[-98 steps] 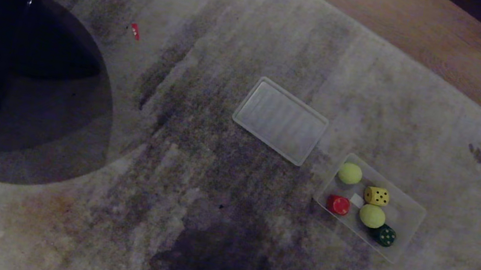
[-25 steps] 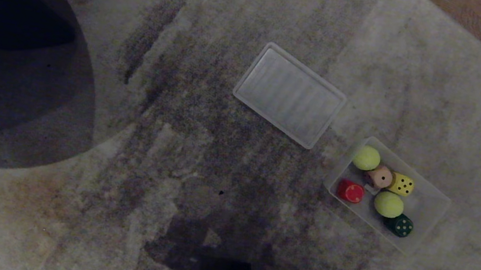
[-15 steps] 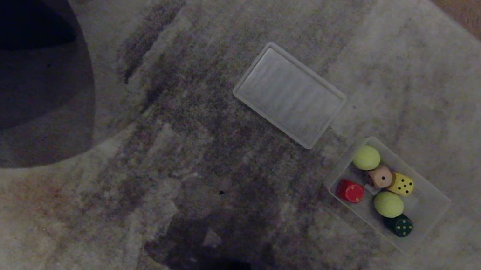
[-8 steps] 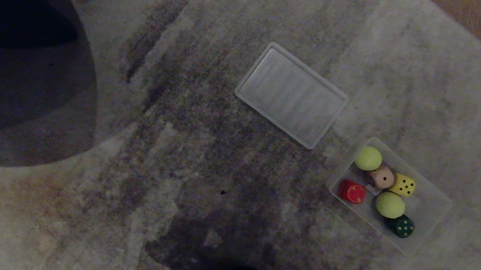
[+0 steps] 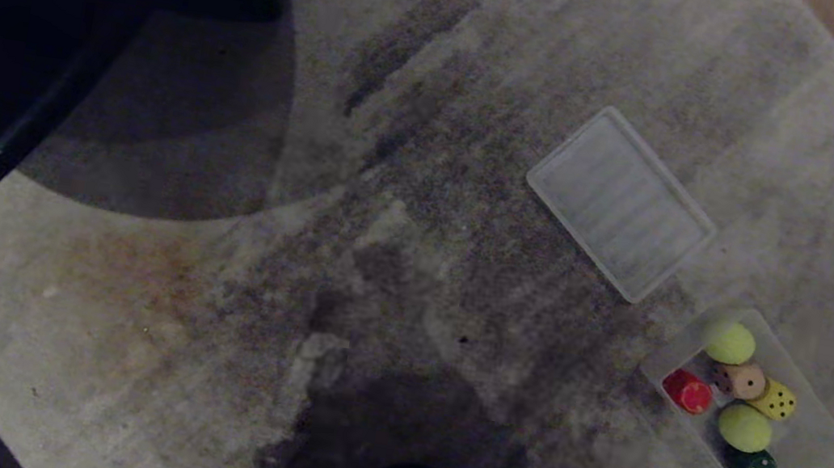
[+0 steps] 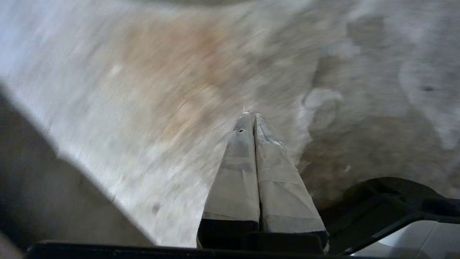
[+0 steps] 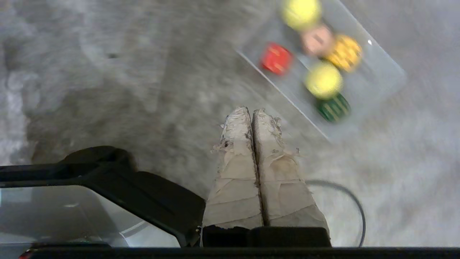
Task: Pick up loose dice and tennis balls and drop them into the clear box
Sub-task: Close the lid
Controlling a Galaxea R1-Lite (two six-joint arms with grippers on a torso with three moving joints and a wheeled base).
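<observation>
The right gripper point(image 7: 252, 111) is seen pressed shut and empty above the grey carpet point(image 5: 412, 266), short of the clear box point(image 7: 381, 77). The left gripper point(image 6: 251, 117) is likewise closed on nothing, over a brownish stain. Within the clear box point(image 5: 813, 437), at the robot's right, two tennis balls point(image 5: 730, 343) point(image 5: 745, 427) are gathered with the red die point(image 5: 687, 391), beige die point(image 5: 745, 380), yellow die point(image 5: 774, 400) and dark green die point(image 5: 752, 467); contact between them is probable but blurred. The ribbed lid point(image 5: 620, 202) is laid just beyond the box.

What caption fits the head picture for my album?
Four dice and two tennis balls sit in the clear box beside its lid on the grey rug.
</observation>
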